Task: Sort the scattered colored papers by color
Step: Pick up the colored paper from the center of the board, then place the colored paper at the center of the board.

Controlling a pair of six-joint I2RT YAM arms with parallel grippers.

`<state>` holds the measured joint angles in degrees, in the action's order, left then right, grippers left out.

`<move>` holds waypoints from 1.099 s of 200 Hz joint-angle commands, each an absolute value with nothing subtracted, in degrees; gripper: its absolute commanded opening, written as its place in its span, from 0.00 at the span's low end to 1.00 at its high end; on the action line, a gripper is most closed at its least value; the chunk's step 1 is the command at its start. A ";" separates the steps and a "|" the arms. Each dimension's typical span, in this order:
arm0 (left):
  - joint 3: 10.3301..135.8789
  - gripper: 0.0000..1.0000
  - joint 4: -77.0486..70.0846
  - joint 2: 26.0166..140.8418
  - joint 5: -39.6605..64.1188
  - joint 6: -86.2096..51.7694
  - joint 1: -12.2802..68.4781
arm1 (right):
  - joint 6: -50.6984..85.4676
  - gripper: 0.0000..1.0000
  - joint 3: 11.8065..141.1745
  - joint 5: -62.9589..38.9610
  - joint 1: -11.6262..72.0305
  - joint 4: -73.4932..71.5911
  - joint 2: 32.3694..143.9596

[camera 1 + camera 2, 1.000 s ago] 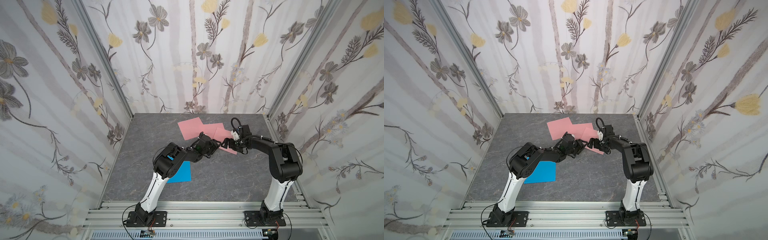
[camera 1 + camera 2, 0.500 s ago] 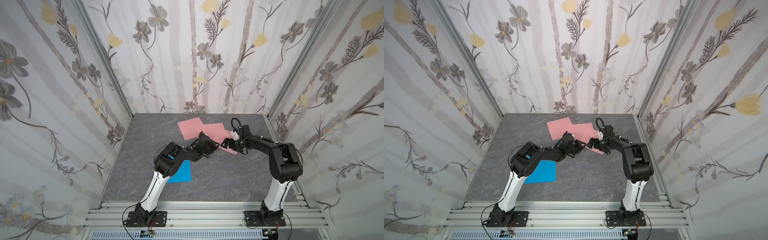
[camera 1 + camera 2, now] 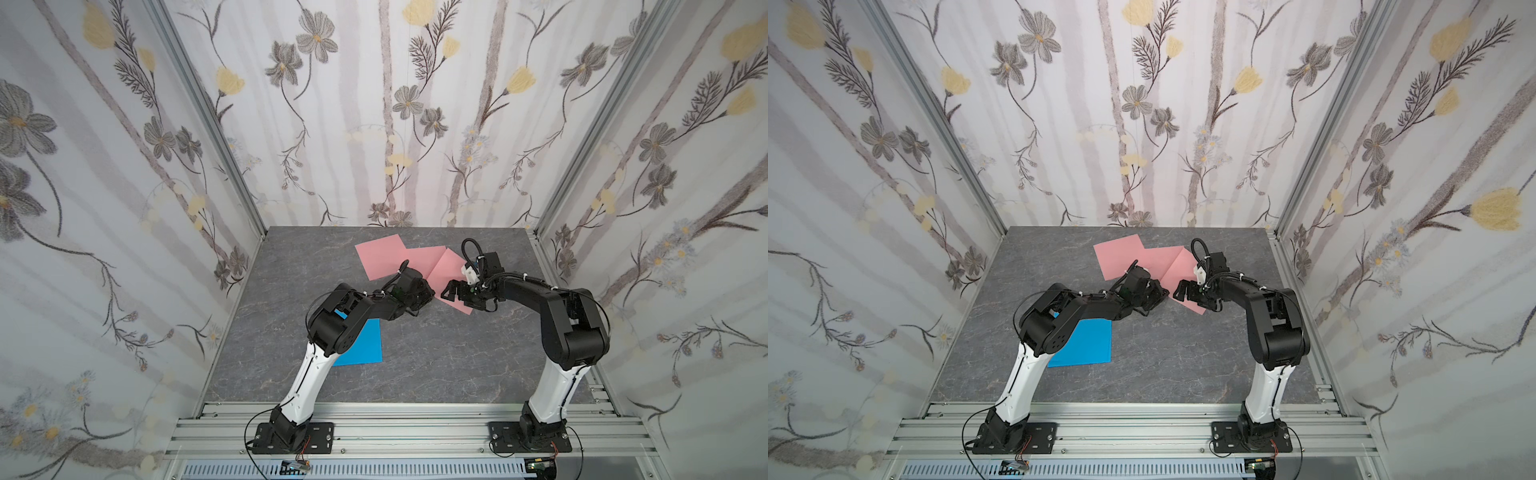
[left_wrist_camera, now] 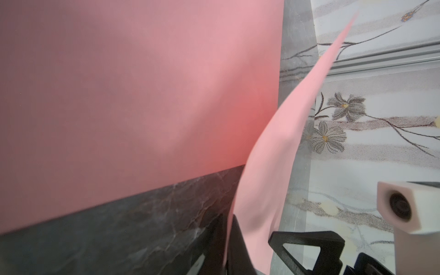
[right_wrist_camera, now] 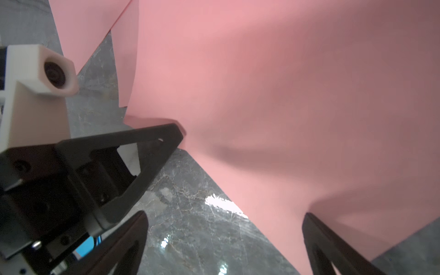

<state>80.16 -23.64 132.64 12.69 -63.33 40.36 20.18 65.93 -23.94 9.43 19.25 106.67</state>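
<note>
Left hand (image 4: 228,240) pinches pink paper (image 4: 273,166) — right hand (image 5: 223,240) spread.

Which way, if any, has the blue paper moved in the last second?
No. The blue paper lies where it was: in both top views its near corner sits the same way off the front rail.

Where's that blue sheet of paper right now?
In both top views the blue paper lies flat on the grey table, near its front on the left side, partly under the left arm and apart from the pink sheets.
</note>
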 commanded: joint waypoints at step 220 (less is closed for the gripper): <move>62.60 0.00 6.34 99.59 16.59 -62.48 53.38 | 14.50 1.00 69.54 -22.63 9.17 36.01 86.31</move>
